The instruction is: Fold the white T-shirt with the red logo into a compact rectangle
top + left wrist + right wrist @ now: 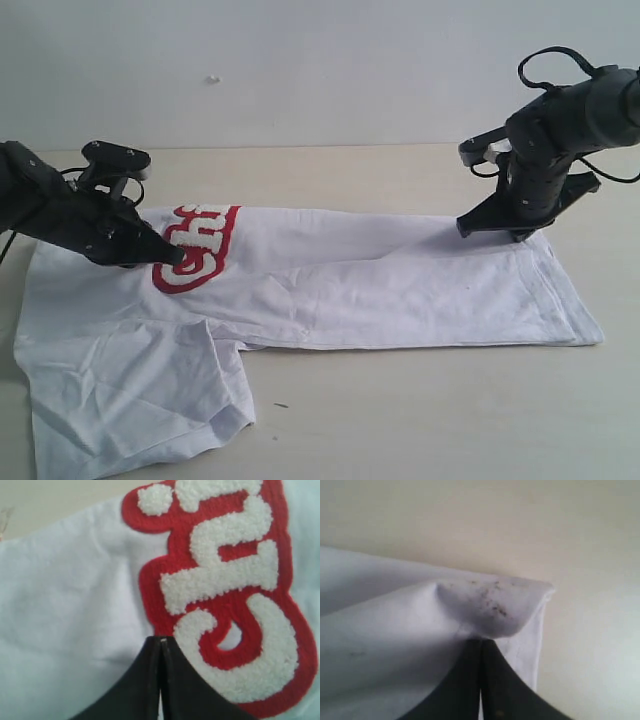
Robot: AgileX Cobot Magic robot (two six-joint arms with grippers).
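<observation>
**Layout.** One white T-shirt (400, 290) lies flat on the table (420, 410). Its long axis runs from the table's left edge toward the right edge, as the exterior view shows it. The far long side is already folded over the body. One sleeve (150, 400) spreads out toward the near left corner of the table. One red logo (215, 240) shows at the left end of the shirt, cut short by the fold so that only its first letters are visible.

**Left gripper** (175, 258). The jaws are pressed together, with the tip resting on the cloth at the edge of the logo (225, 605). The cloth around the tip (161, 640) lies flat. The pictures show no cloth pinched.

**Right gripper** (522, 237). This gripper stands at the far right corner of the shirt, at the opposite end of the long axis. The jaws are together. A hump of cloth rises directly at the tip (481, 641), which suggests that it has pinched the shirt's edge.

**Governing relation.** The two grippers, one at each end, do not stand on the same long edge of the shirt: the right one is at the far edge, and the left one is farther in, by the logo. Judged from this, the next fold would run along or across that axis. The left arm is nearer the logo and sleeve, and the right arm is nearer the hem end.

**Count.** One shirt, one logo, one spread sleeve, two grippers.
</observation>
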